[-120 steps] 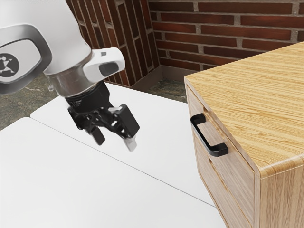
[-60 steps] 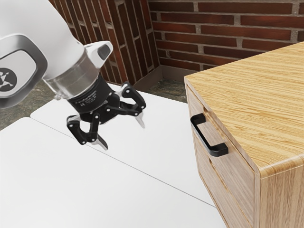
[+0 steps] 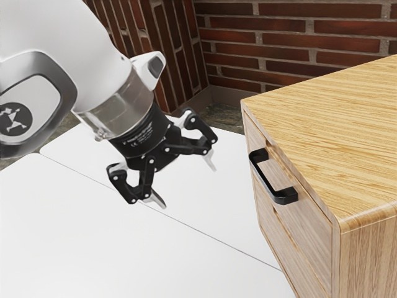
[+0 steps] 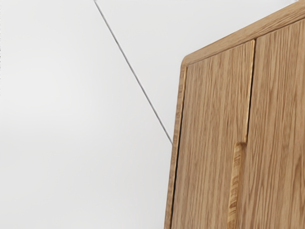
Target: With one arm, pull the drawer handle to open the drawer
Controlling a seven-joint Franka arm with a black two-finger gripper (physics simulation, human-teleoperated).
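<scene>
Gripper is spread wide open, holding nothing, hovering over the white table. The black drawer handle sits well apart at about 3 o'clock on the wooden cabinet. Its bar runs roughly 11-to-5, so the fingers probably need to straddle that.

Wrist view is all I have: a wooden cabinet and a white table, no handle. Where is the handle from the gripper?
Observer: In the exterior view the black handle sits on the top drawer, toward that view's right of the gripper, with a clear gap between them.
Operator: Is the gripper open or shut?
Observer: Open wide, holding nothing.
Operator: Is the drawer out at all?
Observer: No, its front lies flush with the cabinet.
</scene>
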